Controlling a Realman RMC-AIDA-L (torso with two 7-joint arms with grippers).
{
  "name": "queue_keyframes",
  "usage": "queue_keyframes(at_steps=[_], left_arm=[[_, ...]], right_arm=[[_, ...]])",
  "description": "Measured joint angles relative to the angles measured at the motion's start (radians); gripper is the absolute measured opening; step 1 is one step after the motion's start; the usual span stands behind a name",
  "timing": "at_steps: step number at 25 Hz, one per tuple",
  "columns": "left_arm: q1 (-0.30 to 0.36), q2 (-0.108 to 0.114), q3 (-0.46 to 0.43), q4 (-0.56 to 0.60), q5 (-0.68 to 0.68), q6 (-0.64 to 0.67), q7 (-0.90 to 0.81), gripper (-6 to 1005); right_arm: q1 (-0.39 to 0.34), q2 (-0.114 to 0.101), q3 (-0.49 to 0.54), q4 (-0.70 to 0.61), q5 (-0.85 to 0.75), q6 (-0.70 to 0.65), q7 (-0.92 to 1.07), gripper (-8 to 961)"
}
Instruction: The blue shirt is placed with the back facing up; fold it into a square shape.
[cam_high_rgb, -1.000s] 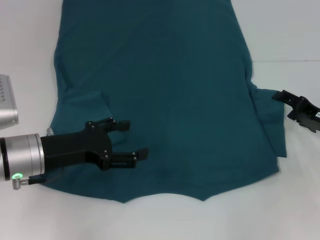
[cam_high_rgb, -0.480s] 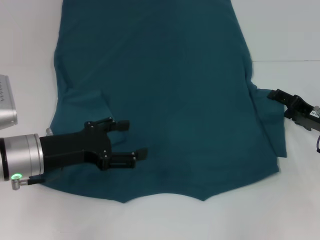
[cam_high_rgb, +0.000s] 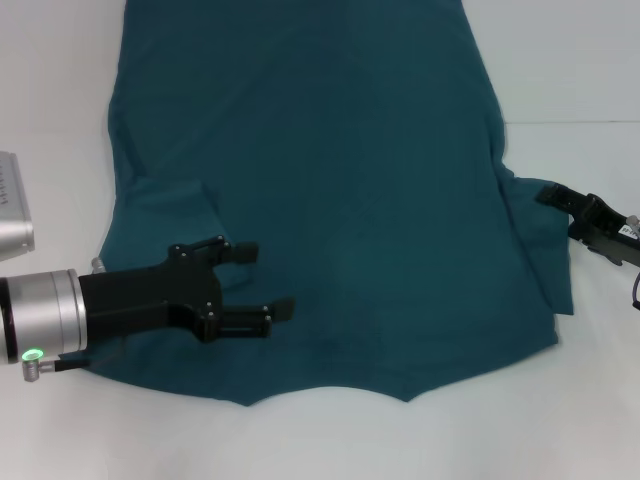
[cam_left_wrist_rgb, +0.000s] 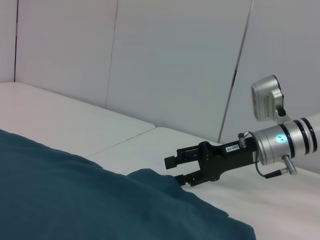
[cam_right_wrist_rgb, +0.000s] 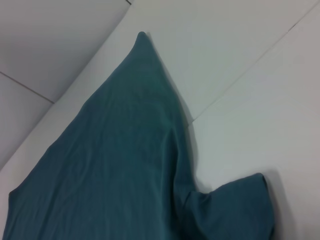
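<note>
The blue shirt (cam_high_rgb: 340, 180) lies spread flat on the white table (cam_high_rgb: 570, 60), plain side up, its neckline toward me. My left gripper (cam_high_rgb: 268, 280) hovers open over the shirt's near left part, with nothing between its fingers. My right gripper (cam_high_rgb: 560, 212) is open at the shirt's right sleeve (cam_high_rgb: 535, 235), its fingertips right at the sleeve's outer edge. The left wrist view shows that right gripper (cam_left_wrist_rgb: 176, 171) with its jaws apart at the edge of the shirt (cam_left_wrist_rgb: 75, 200). The right wrist view shows the shirt (cam_right_wrist_rgb: 110, 165) and the sleeve tip (cam_right_wrist_rgb: 245, 200).
A silver camera housing (cam_high_rgb: 12, 205) sits at the left edge of the head view. White table surface surrounds the shirt on the left, the right and in front of the neckline. White wall panels (cam_left_wrist_rgb: 175, 60) stand behind the table.
My right gripper has barely moved and is still at the edge of the shirt's right sleeve. The left gripper and the shirt have not moved.
</note>
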Motion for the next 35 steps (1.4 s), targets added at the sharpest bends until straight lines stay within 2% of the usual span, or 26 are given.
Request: queue_keyframes(at_steps=[8,11,17,22,35], left_arm=[[0.002,0.000,-0.002,0.002,0.000,0.001,-0.001,949],[0.002,0.000,-0.002,0.003,0.000,0.001,-0.001,950],[0.002,0.000,-0.001,0.003,-0.001,0.001,0.000,950],[0.002,0.000,-0.002,0.003,-0.001,0.001,0.000,949],[0.002,0.000,-0.004,0.003,-0.011,0.001,0.000,950]], right_arm=[[0.003,0.000,-0.005,0.000,0.000,-0.024,-0.003,812],[0.003,0.000,-0.006,0.000,0.001,-0.024,-0.003,570],[0.002,-0.001,-0.006,-0.002,0.000,-0.022,-0.003,352],[0.002,-0.002,-0.006,-0.001,0.000,-0.018,-0.003,116],[-0.015,0.000,0.015,0.000,0.029,-0.019,-0.047,0]])
